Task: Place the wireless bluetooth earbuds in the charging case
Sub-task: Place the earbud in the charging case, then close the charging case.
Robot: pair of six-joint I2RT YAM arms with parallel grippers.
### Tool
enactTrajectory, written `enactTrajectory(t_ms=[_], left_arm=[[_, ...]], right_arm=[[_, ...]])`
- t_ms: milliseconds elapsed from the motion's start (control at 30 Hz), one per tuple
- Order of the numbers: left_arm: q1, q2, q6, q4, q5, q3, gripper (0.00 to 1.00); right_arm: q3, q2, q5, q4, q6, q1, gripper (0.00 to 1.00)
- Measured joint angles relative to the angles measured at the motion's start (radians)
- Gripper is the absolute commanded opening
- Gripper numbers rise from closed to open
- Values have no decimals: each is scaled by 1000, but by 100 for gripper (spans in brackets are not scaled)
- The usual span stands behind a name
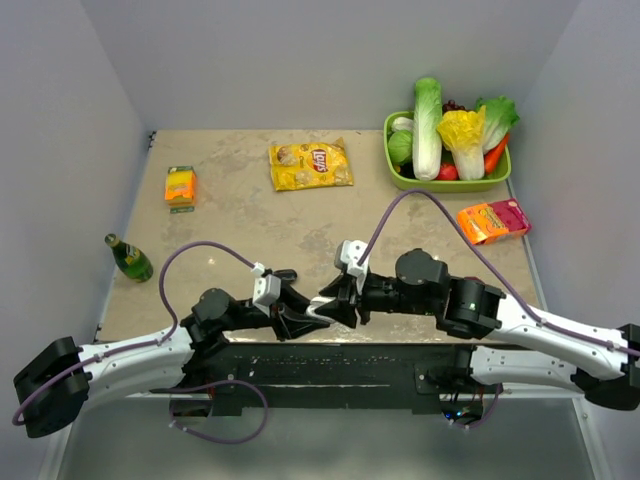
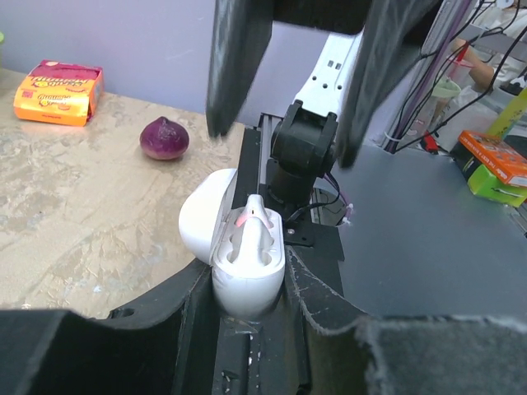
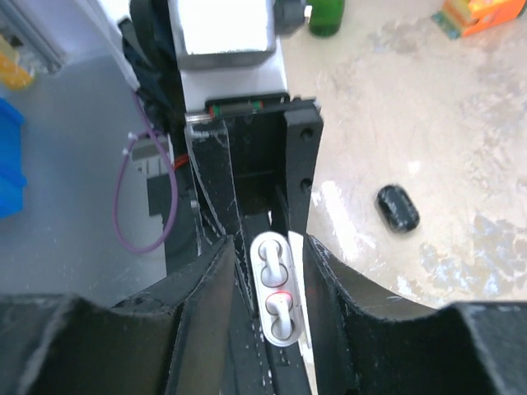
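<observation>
Two whitish earbuds in open charging case; L gripper clamps case, R gripper released nearby.

One white charging case. Two whitish earbuds sit in it. One dark oval object. One purple onion. One green bottle. One orange box. One Lay's chip bag. One orange-pink packet. One green basket holds one napa cabbage, one carrot and one tomato.
</observation>
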Motion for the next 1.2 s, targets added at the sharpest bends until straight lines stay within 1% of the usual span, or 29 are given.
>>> enactTrajectory(t_ms=[67, 100, 133, 167, 233, 267, 333, 400, 467, 600, 800, 1067, 1167, 1200], left_arm=[[0, 1, 0, 2, -4, 0, 0], [0, 1, 0, 4, -5, -1, 0], [0, 1, 0, 6, -8, -3, 0], [0, 1, 0, 7, -9, -5, 0], [0, 1, 0, 6, -14, -8, 0], [0, 1, 0, 6, -16, -9, 0], [0, 1, 0, 6, -23, -10, 0], [0, 0, 0, 6, -31, -10, 0], [0, -3, 0, 6, -38, -10, 0], [0, -15, 2, 6, -54, -10, 0], [0, -26, 2, 6, -68, -11, 0], [0, -34, 3, 6, -84, -12, 0], [-1, -35, 3, 6, -90, -14, 0], [-4, -36, 3, 6, -95, -16, 0]], right_arm=[[7, -22, 25, 18, 12, 0, 38], [7, -39, 47, 28, 18, 0, 31], [7, -61, 71, 37, 25, 0, 26], [7, -80, 96, 42, 29, 0, 18], [7, -119, 179, 60, 45, 0, 11], [7, -127, 230, 64, 53, 0, 5], [7, -132, 317, 63, 71, 0, 1], [7, -104, 396, 54, 90, 0, 0], [6, -56, 445, 37, 103, -1, 0], [-23, 36, 457, 0, 117, -1, 0], [-33, 76, 430, -33, 125, -1, 0], [-33, 74, 276, -18, 107, -1, 0], [-33, 74, 252, -12, 101, -1, 0], [-33, 74, 256, -12, 103, -1, 2]])
